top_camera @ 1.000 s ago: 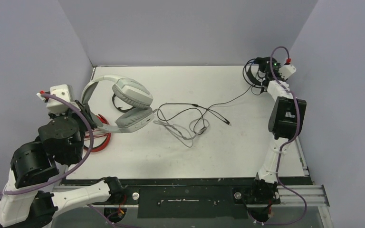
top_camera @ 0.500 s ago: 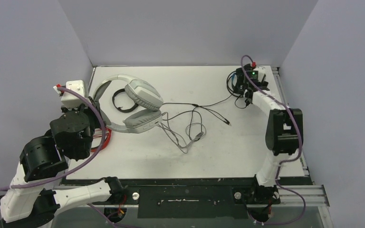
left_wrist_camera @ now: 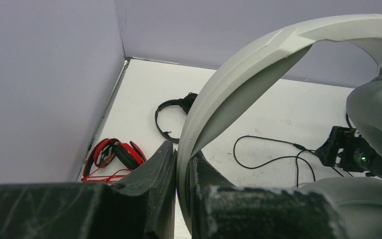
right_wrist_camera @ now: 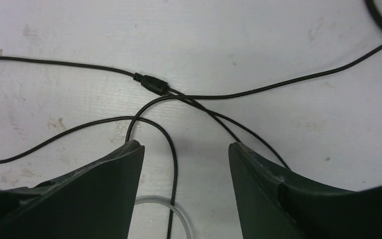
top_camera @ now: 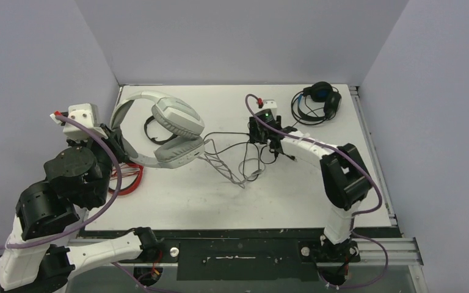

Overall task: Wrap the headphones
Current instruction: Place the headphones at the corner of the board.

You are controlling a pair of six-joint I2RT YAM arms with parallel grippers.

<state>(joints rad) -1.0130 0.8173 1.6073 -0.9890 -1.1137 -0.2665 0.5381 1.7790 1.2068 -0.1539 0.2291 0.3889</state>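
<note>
My left gripper point(top_camera: 117, 143) is shut on the headband point(left_wrist_camera: 258, 64) of the white-grey headset point(top_camera: 174, 131) and holds it up at the table's left. Its grey cable point(top_camera: 229, 174) trails right into a tangle with black cables point(top_camera: 250, 146) mid-table. My right gripper point(top_camera: 262, 137) is open and empty, low over that tangle. In the right wrist view its fingertips point(right_wrist_camera: 185, 145) straddle a black cable point(right_wrist_camera: 171, 149), with an inline connector point(right_wrist_camera: 151, 84) just beyond. The red-and-black headset point(top_camera: 128, 177) lies left, under my left arm. The small black headset point(top_camera: 154, 129) sits behind the white one. The black-and-blue headset point(top_camera: 319, 101) lies at the back right.
Purple-grey walls close in the table on the left, back and right. A black rail point(top_camera: 244, 235) runs along the near edge by the arm bases. The red headset point(left_wrist_camera: 112, 154) lies close to the left wall.
My right gripper has swung from the back right corner leftward to the middle, over the cables. The black-and-blue headset now lies apart from it. My left arm shifted the white headset slightly.
</note>
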